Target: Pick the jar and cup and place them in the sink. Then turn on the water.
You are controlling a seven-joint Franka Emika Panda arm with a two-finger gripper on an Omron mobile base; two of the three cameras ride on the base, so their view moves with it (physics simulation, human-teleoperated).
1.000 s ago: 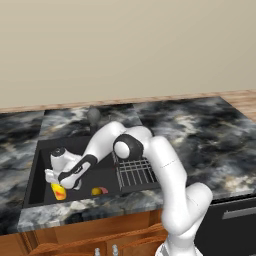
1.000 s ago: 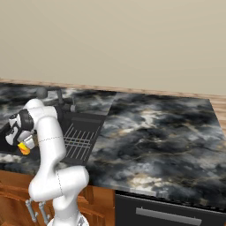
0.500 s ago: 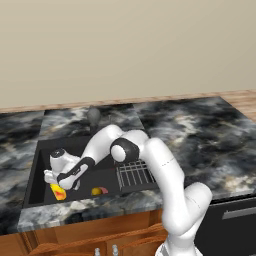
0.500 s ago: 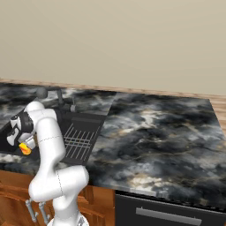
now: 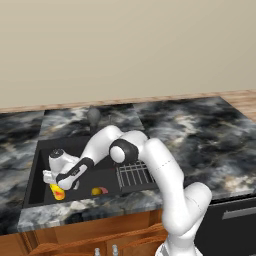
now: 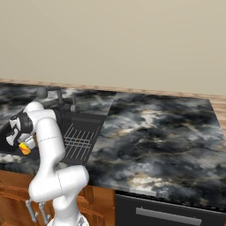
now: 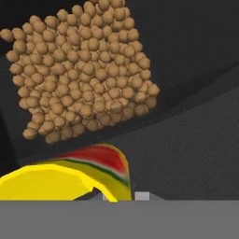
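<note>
down in the sink [image 5: 35, 170], the hand [image 5: 54, 184] pinches the cup [image 5: 57, 192], jar [image 7: 81, 74] just beyond.

I read the sink [image 5: 42, 150] as flat black, with a pale grey wire rack [image 5: 134, 174] ruled in thin parallel bars over dark. The counter [image 5: 195, 135] around it is marbled: black and slate ground, cloudy grey-white veining, faint tan flecks. The cup [image 7: 65, 179] is bright yellow; on its side runs a red patch edged by a thin dark green and white stripe. The jar [image 7: 81, 70] shows a brown, tightly pebbled grain, like packed tan beads, against dark. A small blob [image 5: 98, 191] is yellow with a pink end. My arm [image 5: 165, 175] is white with dark grey joints. The wall [image 5: 125, 45] is plain beige; the cabinet fronts [image 5: 100, 235] are orange-brown wood.
</note>
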